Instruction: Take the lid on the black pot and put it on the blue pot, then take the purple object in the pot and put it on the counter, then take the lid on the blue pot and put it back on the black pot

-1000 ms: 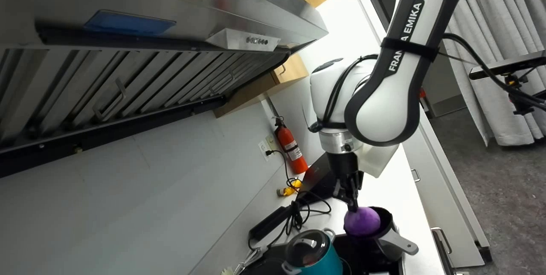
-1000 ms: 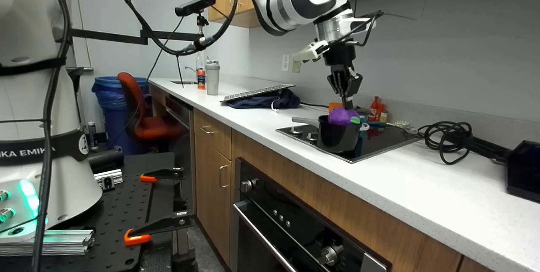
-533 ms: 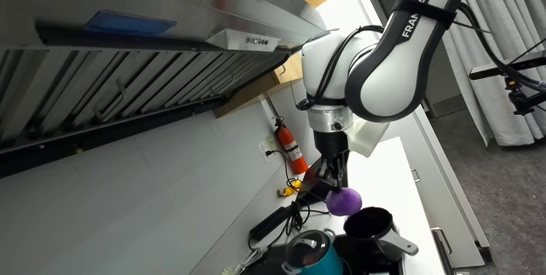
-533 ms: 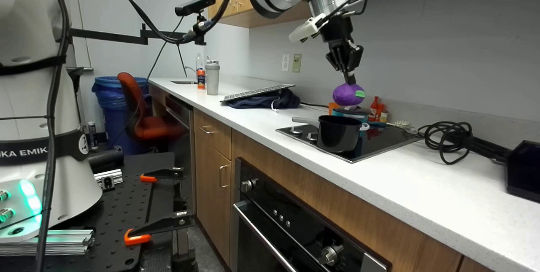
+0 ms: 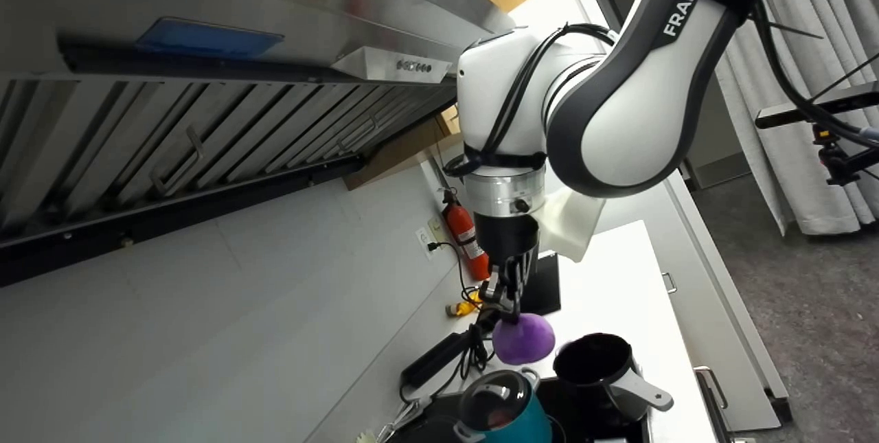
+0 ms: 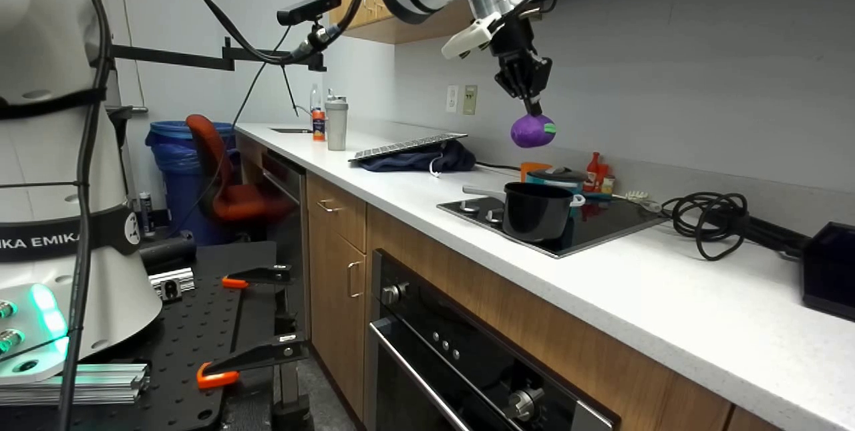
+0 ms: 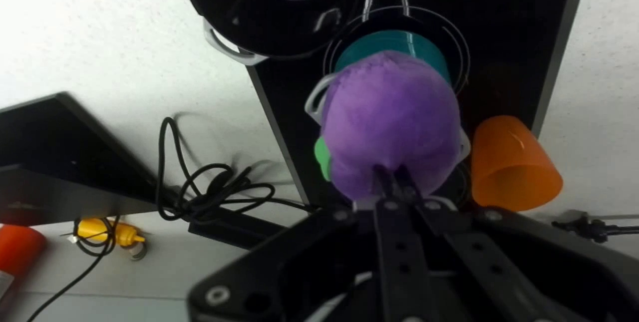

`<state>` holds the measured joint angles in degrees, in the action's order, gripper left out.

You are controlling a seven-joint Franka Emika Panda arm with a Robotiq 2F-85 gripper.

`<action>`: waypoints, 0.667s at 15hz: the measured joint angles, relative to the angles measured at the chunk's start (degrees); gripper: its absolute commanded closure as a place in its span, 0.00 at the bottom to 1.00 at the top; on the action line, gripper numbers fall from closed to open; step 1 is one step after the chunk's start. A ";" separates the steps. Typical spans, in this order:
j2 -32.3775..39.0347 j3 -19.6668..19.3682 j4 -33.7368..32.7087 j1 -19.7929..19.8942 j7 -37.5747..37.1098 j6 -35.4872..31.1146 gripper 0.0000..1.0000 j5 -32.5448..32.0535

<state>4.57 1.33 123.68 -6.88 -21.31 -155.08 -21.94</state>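
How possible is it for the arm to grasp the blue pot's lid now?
Probably not yet: the gripper is shut on the purple object, which would likely block grasping the lid until put down.

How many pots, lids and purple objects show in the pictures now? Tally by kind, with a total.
Pots: 2, the black pot and the blue pot
Lid: 1, on the blue pot
Purple object: 1, held by the claw
Total: 4

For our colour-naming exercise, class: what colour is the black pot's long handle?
Grey. The long handle shows best in an exterior view.
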 measured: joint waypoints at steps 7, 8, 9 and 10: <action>2.78 2.67 -3.57 -2.46 0.13 5.60 1.00 -1.36; 3.58 2.80 -4.32 -2.89 0.20 6.55 1.00 -1.36; 4.43 2.87 -5.12 -3.32 0.31 7.41 1.00 -1.36; 5.26 2.93 -5.94 -3.71 0.45 8.23 1.00 -1.36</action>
<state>9.83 4.26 117.75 -10.59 -20.86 -146.85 -23.30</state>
